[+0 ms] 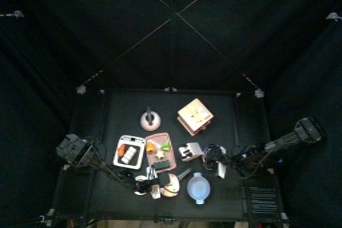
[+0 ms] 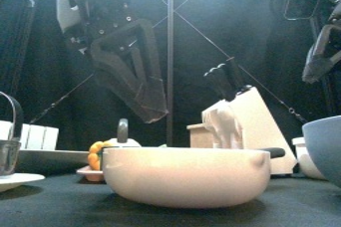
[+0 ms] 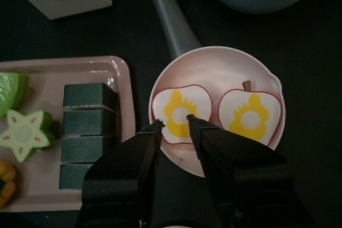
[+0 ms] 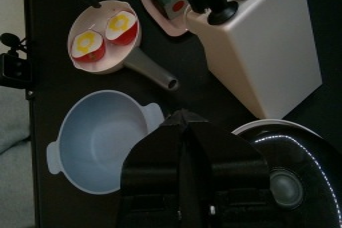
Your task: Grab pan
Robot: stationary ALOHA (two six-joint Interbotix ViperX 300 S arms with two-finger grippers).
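pan (image 1: 198, 188) at 6 o'clock of counter (image 1: 120, 107), untouched | left fingers (image 3: 230, 160) open, empty, over pink apple dish (image 3: 214, 82) at pan's 9 o'clock | right fingers (image 4: 158, 167) closed, empty | risk: we close on the wrong dish

Front view, level with the counter (image 2: 54, 211). A pale pinkish round pan (image 2: 180, 174), wide and shallow, sits nearest the lens, centre, resting flat. Behind it, right of centre, a white knife block (image 2: 253, 121) leans back with dark handles at its top. Blue-grey bowl rim (image 2: 324, 146) cut off at the right edge. Left of the pan: small yellow-orange toy food (image 2: 96, 156), a flat tray edge (image 2: 47, 159), a plate rim (image 2: 16, 179). Left arm (image 2: 118, 47) hangs above, upper left; right arm (image 2: 320, 32) hangs at the upper right.
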